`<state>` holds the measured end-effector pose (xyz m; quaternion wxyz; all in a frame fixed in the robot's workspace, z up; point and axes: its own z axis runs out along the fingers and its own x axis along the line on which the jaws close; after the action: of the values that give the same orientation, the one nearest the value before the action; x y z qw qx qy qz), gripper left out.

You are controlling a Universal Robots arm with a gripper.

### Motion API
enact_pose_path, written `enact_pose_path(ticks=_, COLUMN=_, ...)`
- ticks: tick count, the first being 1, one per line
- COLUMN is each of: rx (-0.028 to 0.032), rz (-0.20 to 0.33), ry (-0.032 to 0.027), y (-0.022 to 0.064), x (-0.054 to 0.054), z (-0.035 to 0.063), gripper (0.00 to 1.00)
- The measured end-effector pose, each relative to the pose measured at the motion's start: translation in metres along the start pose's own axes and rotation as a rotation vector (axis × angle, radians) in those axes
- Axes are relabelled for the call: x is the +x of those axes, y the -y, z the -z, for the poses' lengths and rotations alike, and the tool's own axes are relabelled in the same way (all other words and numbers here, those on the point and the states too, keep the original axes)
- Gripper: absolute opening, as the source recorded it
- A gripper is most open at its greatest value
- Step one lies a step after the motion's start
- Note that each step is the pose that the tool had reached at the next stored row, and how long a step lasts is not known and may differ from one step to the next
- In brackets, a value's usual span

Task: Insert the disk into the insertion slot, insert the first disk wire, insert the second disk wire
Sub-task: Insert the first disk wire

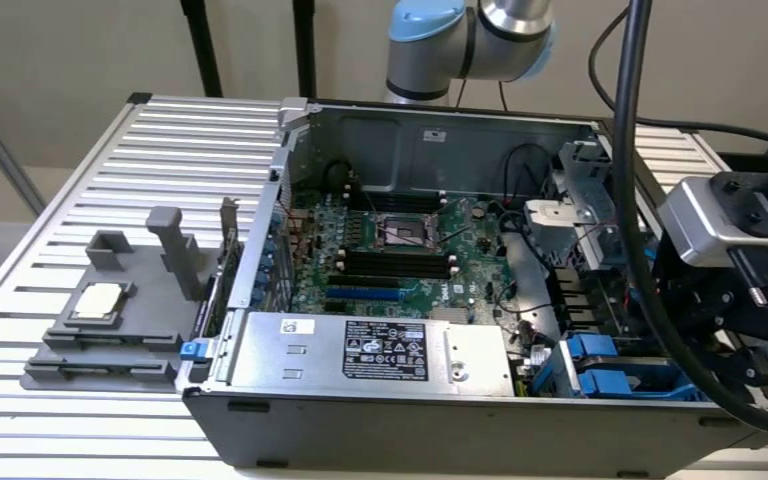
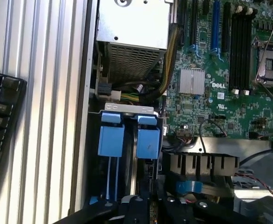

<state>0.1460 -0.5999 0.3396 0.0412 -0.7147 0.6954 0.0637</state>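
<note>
Two blue carriers (image 2: 111, 140) sit side by side in the slot (image 2: 127, 110); I take the disk (image 2: 148, 142) as seated there. My jaws are closed, most likely gripping something, close over them. Hazard: they could snag the cable bundle (image 2: 168, 65) or crack a carrier.

"DELL" on mobo (image 2: 211, 100)

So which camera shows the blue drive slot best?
The wrist view: the insertion slot sits close, both blue tabs plain. The exterior view shows the slot at the case corner, partly behind black cables.
</note>
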Motion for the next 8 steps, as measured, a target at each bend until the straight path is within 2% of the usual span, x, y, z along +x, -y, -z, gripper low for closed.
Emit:
enact_pose_path(ticks=4, rx=0.0031, rz=-0.023, ry=-0.0088, y=0.0001, x=0.0000, z=-0.0001, gripper=0.16)
enact_pose_path(ticks=8, rx=0.0031, rz=-0.023, ry=-0.0116, y=0.0000, x=0.0000, z=0.0000, gripper=0.16)
